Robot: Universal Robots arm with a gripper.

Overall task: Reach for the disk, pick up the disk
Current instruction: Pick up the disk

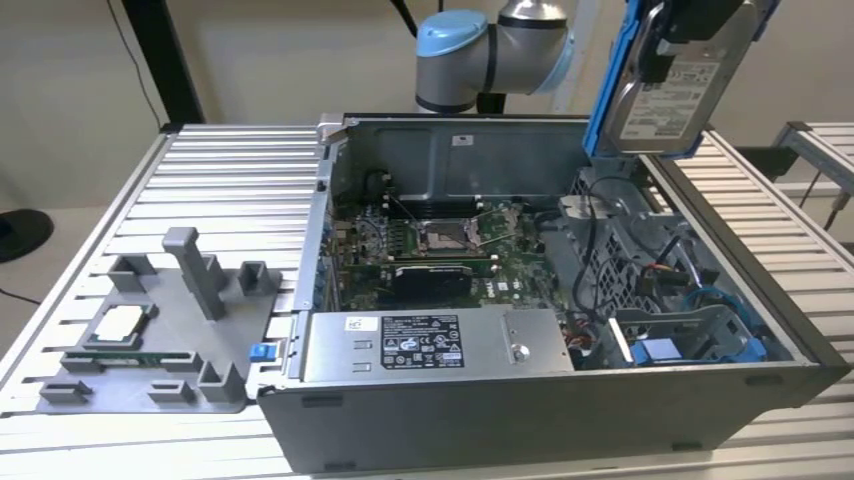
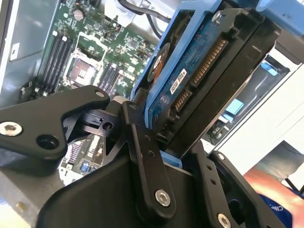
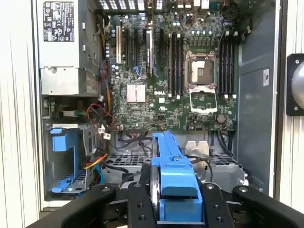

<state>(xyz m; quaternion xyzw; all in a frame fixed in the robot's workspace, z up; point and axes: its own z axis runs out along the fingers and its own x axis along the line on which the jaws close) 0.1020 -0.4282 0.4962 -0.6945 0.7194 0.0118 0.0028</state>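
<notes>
The disk (image 1: 674,85) is a silver-grey drive with a white label in a bright blue bracket. It hangs tilted in the air above the far corner of the open computer case (image 1: 534,420), on the exterior view's right. My gripper (image 1: 683,35) is shut on its upper end. In the second wrist view the black fingers (image 2: 142,152) clamp the disk (image 2: 190,80) from both sides, its circuit board and connector facing the camera. The first wrist view has the disk's blue bracket edge (image 3: 173,171) standing between the fingers (image 3: 137,204), high over the motherboard (image 3: 161,71).
Inside the case are the power supply (image 1: 427,345), the motherboard with its bare socket (image 1: 441,235), cables, and a fixed blue drive caddy (image 1: 694,340). A grey fixture (image 1: 160,330) holding a small square chip (image 1: 118,325) lies on the slatted table (image 1: 227,170) at the exterior view's left.
</notes>
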